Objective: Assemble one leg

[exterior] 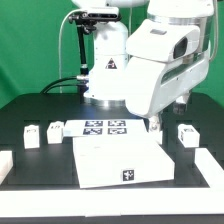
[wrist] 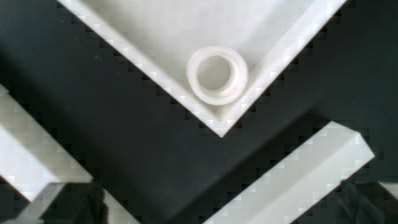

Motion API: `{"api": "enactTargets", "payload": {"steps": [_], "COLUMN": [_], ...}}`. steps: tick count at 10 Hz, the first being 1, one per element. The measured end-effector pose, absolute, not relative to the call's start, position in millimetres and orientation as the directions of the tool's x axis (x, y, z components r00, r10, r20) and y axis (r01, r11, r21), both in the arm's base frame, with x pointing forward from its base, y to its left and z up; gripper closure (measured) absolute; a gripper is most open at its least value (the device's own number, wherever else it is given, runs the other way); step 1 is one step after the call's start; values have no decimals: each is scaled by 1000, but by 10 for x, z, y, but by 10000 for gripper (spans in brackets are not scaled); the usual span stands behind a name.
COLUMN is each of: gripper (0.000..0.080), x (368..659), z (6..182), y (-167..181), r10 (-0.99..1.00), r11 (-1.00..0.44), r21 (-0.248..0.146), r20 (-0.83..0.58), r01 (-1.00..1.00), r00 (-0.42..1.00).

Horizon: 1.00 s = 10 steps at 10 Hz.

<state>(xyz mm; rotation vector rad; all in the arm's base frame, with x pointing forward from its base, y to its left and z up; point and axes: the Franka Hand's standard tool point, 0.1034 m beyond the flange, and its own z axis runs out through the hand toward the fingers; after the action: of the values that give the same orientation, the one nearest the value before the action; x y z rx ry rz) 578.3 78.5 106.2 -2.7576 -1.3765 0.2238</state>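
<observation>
The gripper [exterior: 158, 123] hangs with fingers [wrist: 324, 160] spread and empty, the panel [exterior: 112, 162] corner socket [wrist: 217, 72] just ahead of them. The leg [exterior: 186, 134] lies flat off to 1 side, apart from the fingers. Likely best: rise clear of the panel's edge, then straddle the leg squarely; bare table [exterior: 203, 165] surrounds it.

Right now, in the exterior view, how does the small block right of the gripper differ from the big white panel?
The leg is a small stubby block; the panel is far bigger and flat. The leg lies apart from the gripper; the panel's corner lies below it. The panel has a round corner socket; the leg shows none. Both are white and tagged.
</observation>
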Motion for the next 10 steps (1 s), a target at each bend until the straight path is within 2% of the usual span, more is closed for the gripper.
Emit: {"api": "enactTargets", "payload": {"steps": [10], "gripper": [150], "x": [5781], "z": [1047], "y": [769], "r10": [802], "r11": [-597], "r21": [-102], "r20": [-95], "r01": [796], "r00": [589]}}
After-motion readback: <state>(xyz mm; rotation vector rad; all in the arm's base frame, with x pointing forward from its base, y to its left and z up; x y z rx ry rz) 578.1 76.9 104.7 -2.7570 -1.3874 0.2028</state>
